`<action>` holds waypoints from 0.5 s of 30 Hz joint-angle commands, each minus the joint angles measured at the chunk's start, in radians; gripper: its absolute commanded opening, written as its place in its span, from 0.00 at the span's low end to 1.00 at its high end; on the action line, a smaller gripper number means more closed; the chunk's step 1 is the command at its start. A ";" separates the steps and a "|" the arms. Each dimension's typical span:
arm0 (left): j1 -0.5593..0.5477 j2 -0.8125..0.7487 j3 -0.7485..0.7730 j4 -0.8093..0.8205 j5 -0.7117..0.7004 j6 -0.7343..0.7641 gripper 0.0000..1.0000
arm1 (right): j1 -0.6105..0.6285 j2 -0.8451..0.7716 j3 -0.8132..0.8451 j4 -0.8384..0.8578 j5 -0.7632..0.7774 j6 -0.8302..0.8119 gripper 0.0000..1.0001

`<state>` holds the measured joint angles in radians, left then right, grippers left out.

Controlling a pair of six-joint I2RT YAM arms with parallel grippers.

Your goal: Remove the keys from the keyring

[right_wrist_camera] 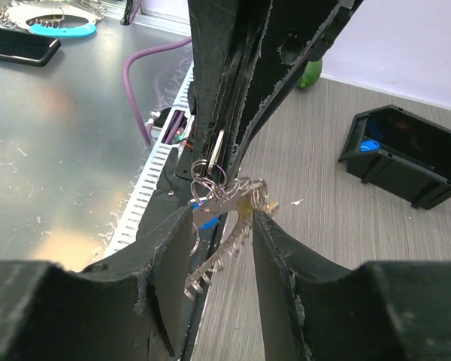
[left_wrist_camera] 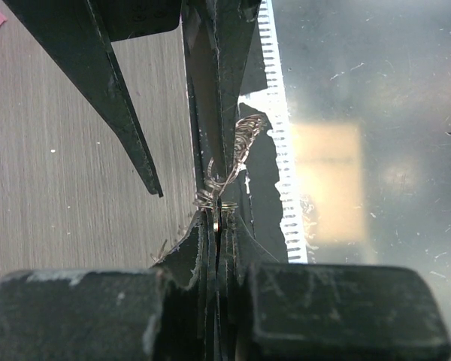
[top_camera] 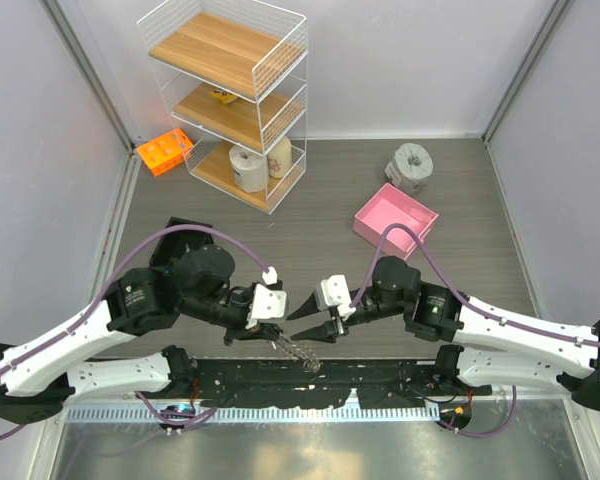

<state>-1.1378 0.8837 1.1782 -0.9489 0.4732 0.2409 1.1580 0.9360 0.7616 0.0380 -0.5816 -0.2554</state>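
Two grippers meet tip to tip over one dangling bundle. The step in hand looks like the separating one, where one side anchors while the other comes in for a hold.

The black two-finger left gripper (right_wrist_camera: 214,154) has its jaws pressed tight on a thin flat metal piece at the top of the bundle. That piece is apparently one of the small metal keys (right_wrist_camera: 229,197), whose silvery, blue and yellowish parts bunch with fine wire loops just past those jaw tips.

The black two-finger right gripper (right_wrist_camera: 222,220) has its jaws partly open, with the bunch at the tip of one finger (right_wrist_camera: 173,256). One finger seems to touch the yellowish part, but I cannot tell whether the jaws press on anything.

The silvery, knobbly, chain-like keyring (right_wrist_camera: 213,262) hangs slanting from the bunch, below the left jaws. It passes down past the tip of one right finger, outside the gap, and, as far as I can see, touches neither finger.

Next, I judge, the right jaws need to close on the ring or on a single key, not the whole bunch. They would then work it along a wire loop against the left grip. The loops are fine and tangled, so a firm pinch and small turns look necessary.
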 commanded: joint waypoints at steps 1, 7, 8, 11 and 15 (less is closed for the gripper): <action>-0.004 -0.002 0.058 0.035 0.031 0.014 0.00 | 0.000 0.021 0.048 0.062 -0.040 0.027 0.43; -0.004 0.003 0.074 0.029 0.035 0.020 0.00 | 0.000 0.037 0.053 0.069 -0.041 0.031 0.36; -0.004 0.003 0.075 0.029 0.035 0.020 0.00 | 0.000 0.038 0.053 0.071 -0.043 0.031 0.34; -0.002 0.006 0.075 0.027 0.038 0.020 0.00 | 0.000 0.043 0.054 0.076 -0.047 0.039 0.30; -0.004 0.015 0.075 0.027 0.047 0.018 0.00 | 0.000 0.043 0.053 0.091 -0.043 0.051 0.29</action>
<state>-1.1378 0.8948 1.2110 -0.9554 0.4808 0.2462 1.1580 0.9760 0.7670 0.0624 -0.6121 -0.2283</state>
